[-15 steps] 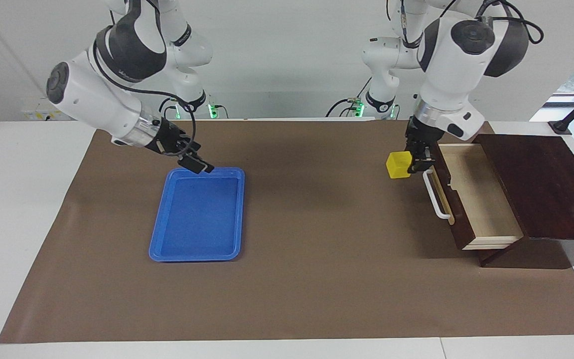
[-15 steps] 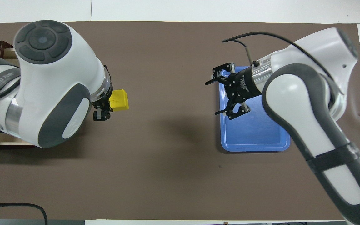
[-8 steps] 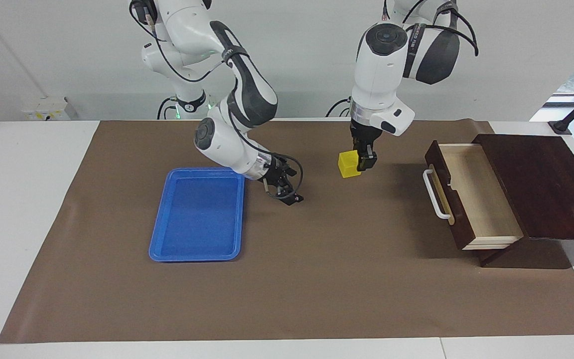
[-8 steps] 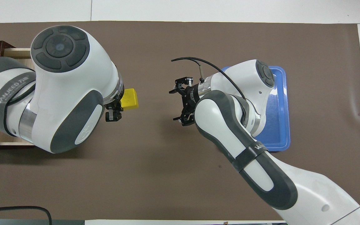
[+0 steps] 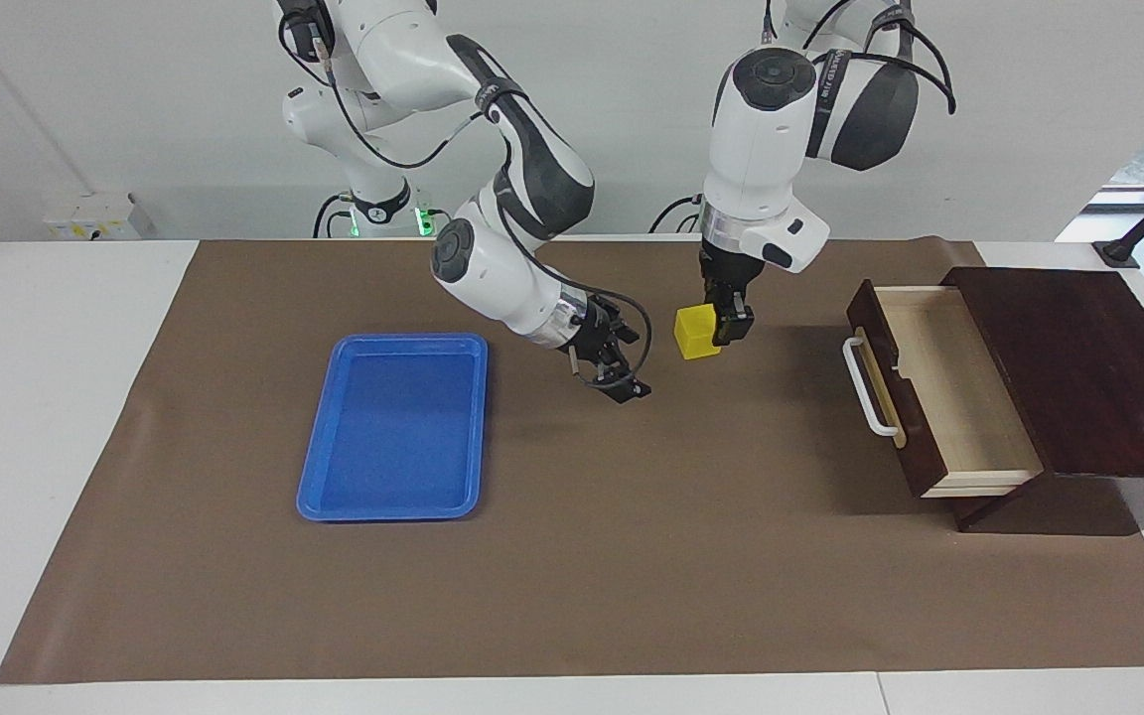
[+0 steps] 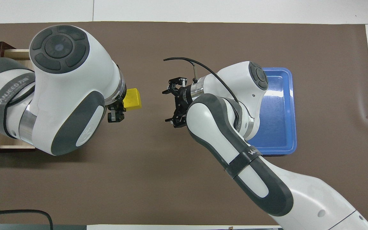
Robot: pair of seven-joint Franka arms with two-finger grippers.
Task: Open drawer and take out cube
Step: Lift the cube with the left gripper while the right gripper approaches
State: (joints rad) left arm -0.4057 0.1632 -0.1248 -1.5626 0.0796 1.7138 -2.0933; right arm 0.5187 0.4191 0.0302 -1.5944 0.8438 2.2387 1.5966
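The small yellow cube hangs in the air over the brown mat, between the drawer and the blue tray, with my left gripper shut on it. My right gripper is open and holds nothing; it hovers over the mat close beside the cube, apart from it, on the tray's side. The dark wooden drawer stands pulled out at the left arm's end of the table. Its pale interior is bare and its white bar handle faces the table's middle.
A blue plastic tray lies on the mat toward the right arm's end, with nothing in it. The dark wooden box holding the drawer sits at the mat's edge. The brown mat covers most of the table.
My left gripper has carried the cube from beside the drawer's front out toward the table's middle. My right gripper has swung from over the tray to close beside the cube.
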